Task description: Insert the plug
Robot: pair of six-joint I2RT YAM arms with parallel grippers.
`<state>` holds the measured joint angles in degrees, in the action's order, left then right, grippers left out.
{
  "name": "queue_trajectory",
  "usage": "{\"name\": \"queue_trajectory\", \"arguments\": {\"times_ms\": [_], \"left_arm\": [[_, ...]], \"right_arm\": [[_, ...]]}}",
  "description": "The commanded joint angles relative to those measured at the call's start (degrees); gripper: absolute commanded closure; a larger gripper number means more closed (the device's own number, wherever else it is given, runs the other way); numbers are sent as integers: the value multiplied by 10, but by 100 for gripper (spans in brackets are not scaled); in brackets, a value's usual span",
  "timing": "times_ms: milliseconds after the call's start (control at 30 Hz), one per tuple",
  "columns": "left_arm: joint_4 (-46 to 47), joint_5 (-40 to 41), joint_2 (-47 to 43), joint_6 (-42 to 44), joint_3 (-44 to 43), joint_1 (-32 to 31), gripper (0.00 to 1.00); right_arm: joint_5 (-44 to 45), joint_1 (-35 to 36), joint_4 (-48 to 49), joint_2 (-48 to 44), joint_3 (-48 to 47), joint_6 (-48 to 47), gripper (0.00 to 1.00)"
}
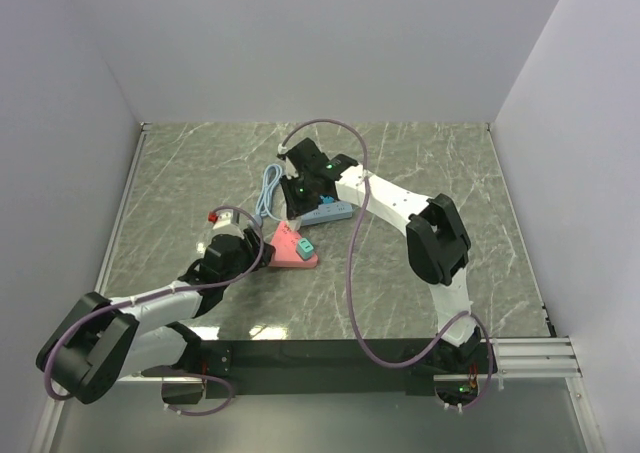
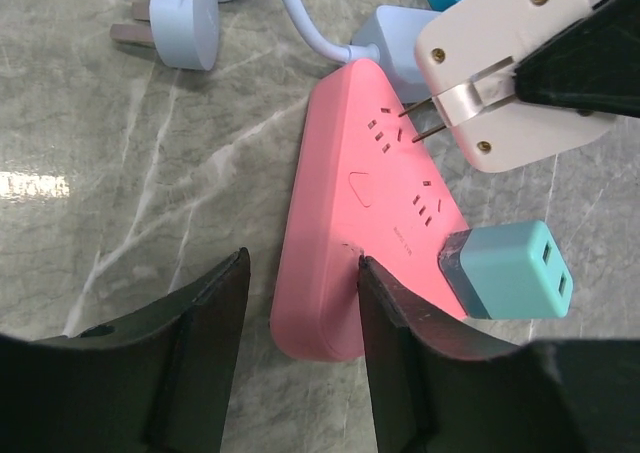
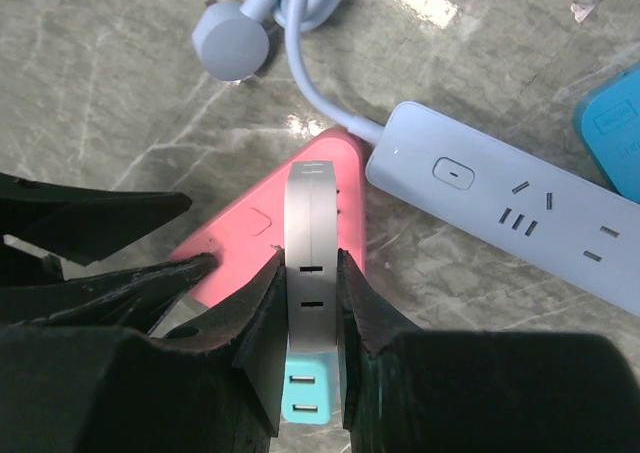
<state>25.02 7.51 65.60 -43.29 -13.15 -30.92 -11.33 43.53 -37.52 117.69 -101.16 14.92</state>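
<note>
Right hand [image 3: 310,258] clamping plug [image 2: 500,63]; left hand [image 2: 303,273] ajar, perhaps touching pink strip [image 2: 370,173], its camera alone showing prongs [image 2: 420,123].

Right edge cuts power strip [image 3: 520,198], white plug [image 3: 312,233] prongs apparently hidden

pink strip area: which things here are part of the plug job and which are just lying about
In the job: white plug, gripped by the right end effector; pink strip; left end effector at its corner.
Lying about: teal adapter on the pink strip; grey strip, its cord and wall plug; blue box.
</note>
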Motion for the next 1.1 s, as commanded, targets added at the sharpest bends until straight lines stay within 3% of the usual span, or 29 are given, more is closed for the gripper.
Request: {"name": "queue_trajectory", "arguments": {"times_ms": [0, 600, 1067], "left_arm": [[24, -14, 8, -7, -1, 2, 47], [41, -33, 32, -8, -2, 2, 48], [45, -41, 42, -9, -4, 2, 54]], "right_arm": [[14, 5, 0, 4, -13, -5, 100], [20, 17, 1, 26, -29, -2, 100], [32, 28, -18, 33, -45, -9, 100]]}}
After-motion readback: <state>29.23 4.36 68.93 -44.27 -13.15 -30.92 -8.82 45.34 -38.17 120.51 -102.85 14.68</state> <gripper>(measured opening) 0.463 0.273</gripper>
